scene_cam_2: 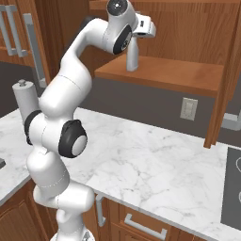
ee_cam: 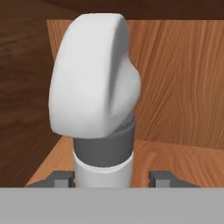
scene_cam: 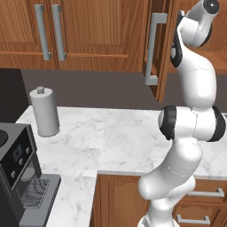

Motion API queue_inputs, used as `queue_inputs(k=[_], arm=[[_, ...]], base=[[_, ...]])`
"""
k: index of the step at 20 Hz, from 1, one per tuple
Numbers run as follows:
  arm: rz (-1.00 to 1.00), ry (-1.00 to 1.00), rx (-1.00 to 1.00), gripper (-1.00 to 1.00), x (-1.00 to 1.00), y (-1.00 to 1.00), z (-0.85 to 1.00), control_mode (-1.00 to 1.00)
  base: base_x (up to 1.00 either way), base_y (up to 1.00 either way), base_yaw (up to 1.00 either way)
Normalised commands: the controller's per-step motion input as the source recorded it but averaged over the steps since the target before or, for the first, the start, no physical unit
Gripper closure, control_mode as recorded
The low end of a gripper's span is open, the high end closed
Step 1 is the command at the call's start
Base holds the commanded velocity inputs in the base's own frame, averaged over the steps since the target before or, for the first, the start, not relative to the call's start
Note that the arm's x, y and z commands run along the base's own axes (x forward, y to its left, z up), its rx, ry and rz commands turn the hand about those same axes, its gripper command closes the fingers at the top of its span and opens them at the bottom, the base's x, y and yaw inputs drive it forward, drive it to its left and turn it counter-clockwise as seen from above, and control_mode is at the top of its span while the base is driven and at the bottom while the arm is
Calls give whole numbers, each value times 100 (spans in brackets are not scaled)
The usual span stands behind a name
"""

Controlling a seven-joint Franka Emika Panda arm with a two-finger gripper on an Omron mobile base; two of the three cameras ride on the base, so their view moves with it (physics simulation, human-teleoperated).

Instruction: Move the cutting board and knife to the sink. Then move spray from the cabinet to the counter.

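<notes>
Left base view: paper-towel roll [scene_cam: 44, 111] stands upright on the counter [scene_cam: 115, 137], coffee machine [scene_cam: 20, 166] nearby. Rightward, the cabinet [scene_cam_2: 188, 37] is open; the spray [scene_cam_2: 132, 55] stands on its shelf, between my gripper [ee_cam: 111, 177] fingers; contact unclear.

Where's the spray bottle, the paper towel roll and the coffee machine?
spray [ee_cam: 94, 74], hand view, on its white trigger head.
paper towel roll [scene_cam: 44, 113], left base view, on its side.
coffee machine [scene_cam: 20, 166], left base view, on its front.
</notes>
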Motion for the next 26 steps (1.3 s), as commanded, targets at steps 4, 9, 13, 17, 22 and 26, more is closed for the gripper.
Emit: queue_inputs(k=[4, 9, 13, 17, 22, 26], arm=[[0, 0, 0, 100, 0, 0, 0, -100], [0, 0, 0, 100, 0, 0, 0, -100], [0, 0, 0, 100, 0, 0, 0, -100], [0, -1, 0, 100, 0, 0, 5, -100], [0, -2, 0, 100, 0, 0, 5, -100], [0, -2, 0, 100, -1, 0, 0, -100]], base=[[0, 0, 0], [0, 0, 0], [0, 0, 0], [0, 0, 0], [0, 0, 0], [0, 0, 0]])
